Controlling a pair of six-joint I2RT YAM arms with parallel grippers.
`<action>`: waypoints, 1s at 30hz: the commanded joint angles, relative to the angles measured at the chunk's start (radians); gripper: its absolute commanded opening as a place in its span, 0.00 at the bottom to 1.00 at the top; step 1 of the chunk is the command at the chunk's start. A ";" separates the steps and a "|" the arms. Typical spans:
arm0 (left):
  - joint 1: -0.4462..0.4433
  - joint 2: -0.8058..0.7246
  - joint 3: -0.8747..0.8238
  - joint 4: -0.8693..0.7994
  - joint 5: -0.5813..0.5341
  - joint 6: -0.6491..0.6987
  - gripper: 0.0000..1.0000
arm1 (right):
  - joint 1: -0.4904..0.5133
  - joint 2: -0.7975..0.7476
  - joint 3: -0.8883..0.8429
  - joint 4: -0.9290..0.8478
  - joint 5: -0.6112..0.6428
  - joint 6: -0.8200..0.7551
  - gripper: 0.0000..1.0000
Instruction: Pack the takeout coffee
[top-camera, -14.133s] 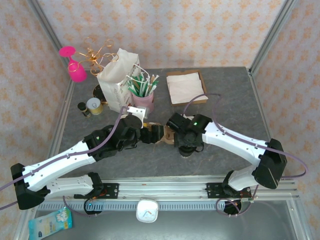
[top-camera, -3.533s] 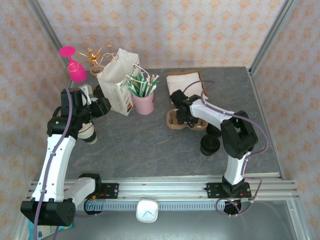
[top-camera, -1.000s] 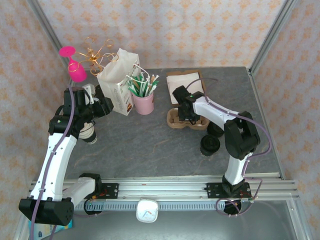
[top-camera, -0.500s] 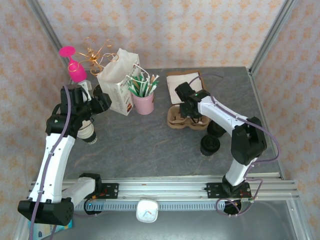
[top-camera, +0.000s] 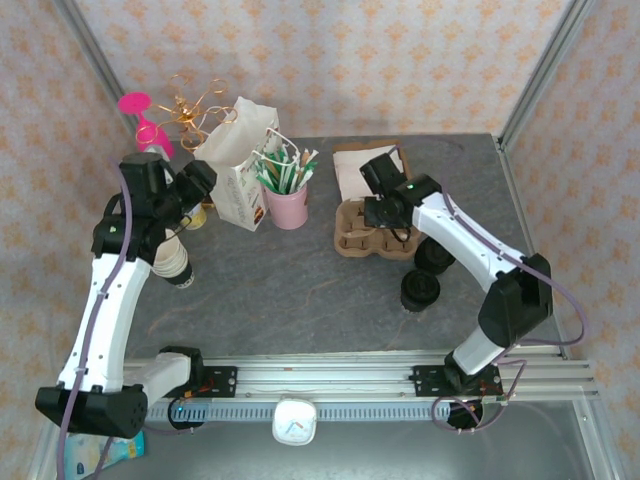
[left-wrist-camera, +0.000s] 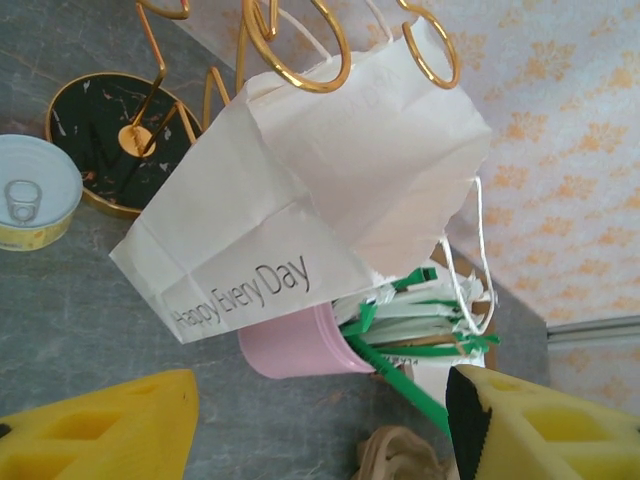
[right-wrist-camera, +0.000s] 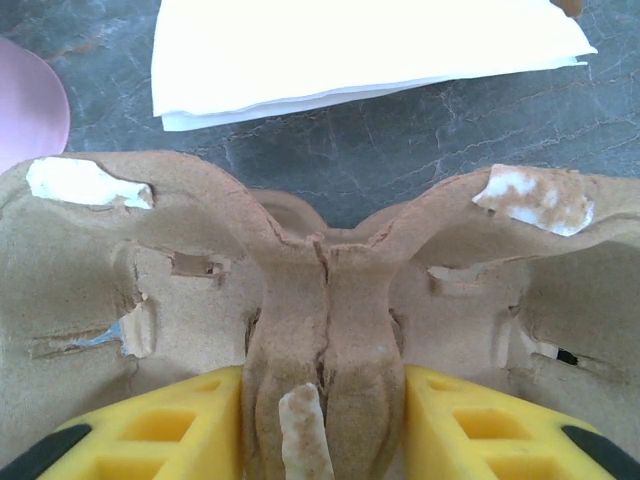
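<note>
Two takeout coffees stand on the surface (top-camera: 300, 290) beside the cardboard carrier (top-camera: 352, 240), whose middle ridge the right jaws grip. Left jaws gape before a paper bag (left-wrist-camera: 300, 190) and pink cup (left-wrist-camera: 290, 350).

Overhead view looks down from behind; close wrist views share pink cup (top-camera: 288, 207).

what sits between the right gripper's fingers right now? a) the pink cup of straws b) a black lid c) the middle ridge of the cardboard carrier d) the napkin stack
c: in the right wrist view the right gripper is closed around the middle ridge of the cardboard carrier.
</note>
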 joint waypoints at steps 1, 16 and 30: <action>-0.028 0.056 0.038 0.068 -0.043 -0.096 0.69 | -0.005 -0.032 0.019 -0.029 0.006 -0.026 0.42; -0.047 0.344 0.156 0.124 -0.183 -0.164 0.64 | -0.006 -0.066 -0.010 -0.011 -0.011 -0.058 0.42; -0.046 0.325 0.108 0.067 -0.257 -0.165 0.25 | -0.006 -0.075 -0.011 0.001 -0.015 -0.081 0.42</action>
